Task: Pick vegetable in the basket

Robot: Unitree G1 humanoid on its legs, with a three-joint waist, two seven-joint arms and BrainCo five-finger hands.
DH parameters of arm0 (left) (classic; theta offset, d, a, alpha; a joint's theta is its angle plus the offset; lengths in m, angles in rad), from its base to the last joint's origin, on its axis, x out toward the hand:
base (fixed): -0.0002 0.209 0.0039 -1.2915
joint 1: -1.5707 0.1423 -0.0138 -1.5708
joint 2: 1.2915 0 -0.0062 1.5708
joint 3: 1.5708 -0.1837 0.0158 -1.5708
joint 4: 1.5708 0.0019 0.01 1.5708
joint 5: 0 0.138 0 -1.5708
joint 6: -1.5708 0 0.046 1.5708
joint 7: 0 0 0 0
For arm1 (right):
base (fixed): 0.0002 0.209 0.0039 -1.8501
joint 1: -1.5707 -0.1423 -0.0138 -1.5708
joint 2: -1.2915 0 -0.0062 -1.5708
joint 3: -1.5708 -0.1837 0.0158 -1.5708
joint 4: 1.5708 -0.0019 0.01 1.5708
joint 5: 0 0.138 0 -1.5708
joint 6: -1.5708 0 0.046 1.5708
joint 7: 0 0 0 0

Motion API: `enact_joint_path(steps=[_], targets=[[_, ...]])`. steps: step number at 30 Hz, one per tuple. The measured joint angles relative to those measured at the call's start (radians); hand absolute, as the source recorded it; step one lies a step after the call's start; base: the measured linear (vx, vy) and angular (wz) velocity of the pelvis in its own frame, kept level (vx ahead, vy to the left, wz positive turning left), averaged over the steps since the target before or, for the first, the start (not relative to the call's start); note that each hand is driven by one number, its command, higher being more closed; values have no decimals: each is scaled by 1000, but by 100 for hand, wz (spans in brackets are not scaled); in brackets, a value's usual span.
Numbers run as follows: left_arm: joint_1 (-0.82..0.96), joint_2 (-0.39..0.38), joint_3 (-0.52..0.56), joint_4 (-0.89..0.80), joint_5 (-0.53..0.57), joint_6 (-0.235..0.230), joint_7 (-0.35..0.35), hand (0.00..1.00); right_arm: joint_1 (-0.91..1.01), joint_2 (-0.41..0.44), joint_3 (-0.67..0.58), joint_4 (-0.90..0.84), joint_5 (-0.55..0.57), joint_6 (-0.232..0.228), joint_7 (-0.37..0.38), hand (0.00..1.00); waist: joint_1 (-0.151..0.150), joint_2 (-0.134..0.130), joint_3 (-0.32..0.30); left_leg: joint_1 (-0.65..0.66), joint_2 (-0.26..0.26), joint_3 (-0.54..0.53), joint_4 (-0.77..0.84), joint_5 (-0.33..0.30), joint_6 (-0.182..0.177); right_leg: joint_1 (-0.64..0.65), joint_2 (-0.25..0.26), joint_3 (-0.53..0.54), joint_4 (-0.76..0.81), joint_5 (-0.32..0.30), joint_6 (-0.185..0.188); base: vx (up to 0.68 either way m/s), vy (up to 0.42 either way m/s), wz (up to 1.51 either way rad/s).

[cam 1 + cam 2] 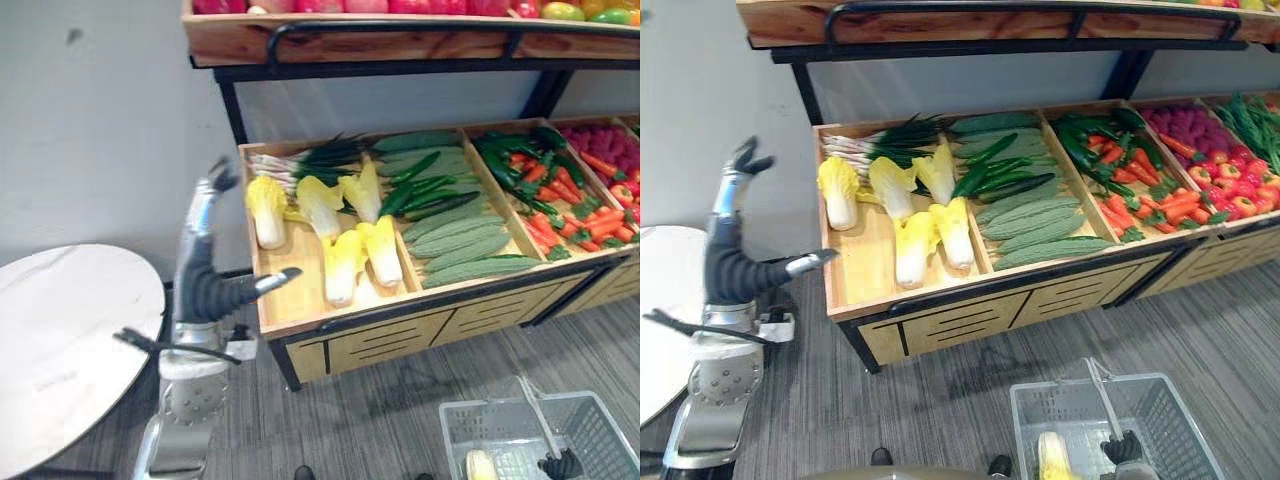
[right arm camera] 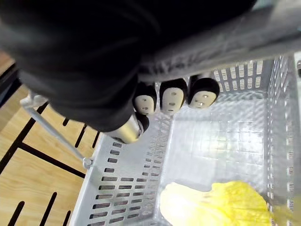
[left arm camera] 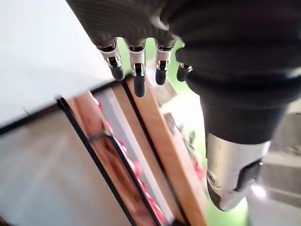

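**A:** Hand status?

**B:** The left hand (image 1: 205,285) is raised just off the left edge of the produce shelf (image 1: 292,305). Its fingers (image 3: 139,84) are straight and spread, the thumb points toward the shelf, and it holds nothing. The right hand (image 1: 560,465) is low in front of the shelf's right end, with its fingers (image 2: 172,96) curled round the basket handle (image 1: 535,415).

**A:** Where's the veg?

**B:** One napa cabbage (image 2: 221,205) is already in the grey basket (image 1: 1085,383). Five more lie in the shelf's left compartment. The one nearest the left hand (image 1: 268,210) is by that compartment's left edge, and two (image 1: 342,265) lie side by side toward the front edge. I can't tell whether the basket hangs from the hand or rests on the floor.

**A:** What's the best way to do the next pick?

**B:** I'd take the left-edge cabbage, since it lies apart from the others and is the shortest reach.
- Come down from above with the thumb on one side and the fingers on the other.
- Wrap the thick white stem end, because the leafy yellow top will likely crush or slip.
- Stay clear of the scallions (image 1: 300,160) at the back corner and of the compartment wall.
- Lift straight up before swinging across.
- Keep the right hand's grip on the handle steady so the basket mouth is level.
- Lower the cabbage beside the one inside and don't drop it.
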Motion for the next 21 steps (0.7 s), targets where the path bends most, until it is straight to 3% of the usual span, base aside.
enact_joint_path(steps=[5, 8, 13, 15, 17, 21], targets=[[60, -128, 154, 115, 39, 71, 91, 0, 14, 36, -36, 19, 18, 3, -11, 100, 5, -3, -1, -7, -12, -60, -5, 8, -3, 27, -9, -57, 3, -22, 2, -26, 39, 37], [87, -165, 227, 255, 57, 113, 130, 0, 17, 60, -48, 20, 36, 9, -33, 100, 11, -8, -5, -22, -13, -84, -5, 13, -8, 27, -8, -79, 2, -26, -3, -5, 17, 20], [96, -180, 334, 609, 67, 172, 155, 0, 14, 92, -54, 10, 66, 10, -48, 100, 11, -11, -10, -23, -13, -99, -5, 14, -8, 32, -4, -89, -3, -31, -9, 17, 11, 6], [78, -164, 411, 878, 67, 204, 201, 0, 15, 113, -64, 8, 74, 10, -51, 100, 1, -13, -11, -19, -13, -103, -5, 12, -7, 43, -1, -95, -14, -31, -8, 48, 2, 5], [90, -150, 424, 1023, 67, 230, 220, 0, 16, 121, -65, 9, 78, 10, -57, 100, -1, -18, -13, -20, -13, -103, -5, 9, -7, 44, 1, -96, -20, -32, -8, 61, 0, 1], [110, -133, 438, 1270, 14, 233, 188, 0, 14, 131, -77, 10, 96, 10, -77, 100, -3, -18, -13, -17, -13, -102, -5, 3, -9, 45, 2, -93, -20, -35, -9, 62, 0, -2]])
